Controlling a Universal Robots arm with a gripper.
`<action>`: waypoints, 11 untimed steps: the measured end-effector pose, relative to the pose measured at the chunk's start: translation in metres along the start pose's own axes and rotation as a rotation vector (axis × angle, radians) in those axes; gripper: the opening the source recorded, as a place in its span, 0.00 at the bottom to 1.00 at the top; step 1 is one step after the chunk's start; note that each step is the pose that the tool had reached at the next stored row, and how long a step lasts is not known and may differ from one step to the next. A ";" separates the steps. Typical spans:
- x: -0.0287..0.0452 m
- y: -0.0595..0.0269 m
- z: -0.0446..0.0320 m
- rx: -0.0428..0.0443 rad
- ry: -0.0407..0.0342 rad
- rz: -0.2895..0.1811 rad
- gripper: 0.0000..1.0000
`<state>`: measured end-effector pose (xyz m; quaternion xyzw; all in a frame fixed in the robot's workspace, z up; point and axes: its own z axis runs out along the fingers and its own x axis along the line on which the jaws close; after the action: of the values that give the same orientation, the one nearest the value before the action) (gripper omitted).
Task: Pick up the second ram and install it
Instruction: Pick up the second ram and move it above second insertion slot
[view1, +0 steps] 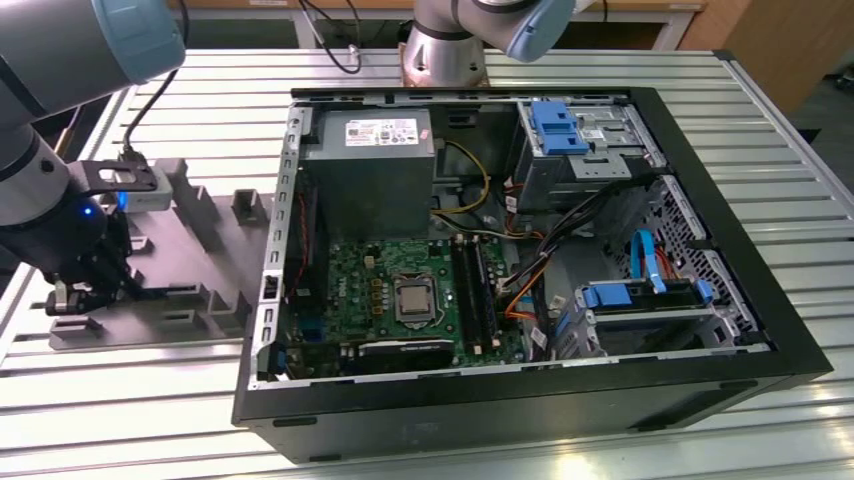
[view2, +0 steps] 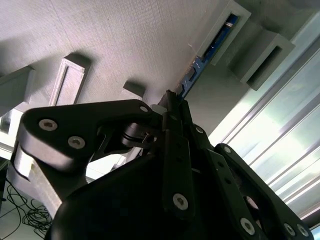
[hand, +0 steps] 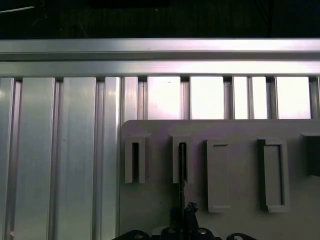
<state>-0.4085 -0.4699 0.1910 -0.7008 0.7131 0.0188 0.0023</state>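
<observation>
Second ram (view2: 196, 67) is a thin, flat, dark bluish-green memory stick. It stands on edge in a slotted block of the grey moulded plastic tray (view2: 125, 40), well apart from the open black computer case (view1: 507, 410). My black gripper (view2: 176, 100) looks clamped on its near end. I judge it light, stiff, fragile — pinch the flat faces near the top edge, squarely, never twisting.

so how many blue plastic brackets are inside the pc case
2. One blue bracket sits on the drive cage to the exterior view's right of the power supply; the other blue bracket is on the drive bay nearer the camera. Cables may hide more.
</observation>
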 end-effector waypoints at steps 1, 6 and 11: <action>0.0000 0.0000 0.0000 0.0000 0.0000 0.000 0.14; 0.0000 0.0000 0.0000 0.0000 -0.0001 0.000 0.14; -0.0001 0.0000 -0.0023 0.0001 -0.0002 0.000 0.14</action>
<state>-0.4085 -0.4699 0.1933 -0.7008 0.7131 0.0188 0.0024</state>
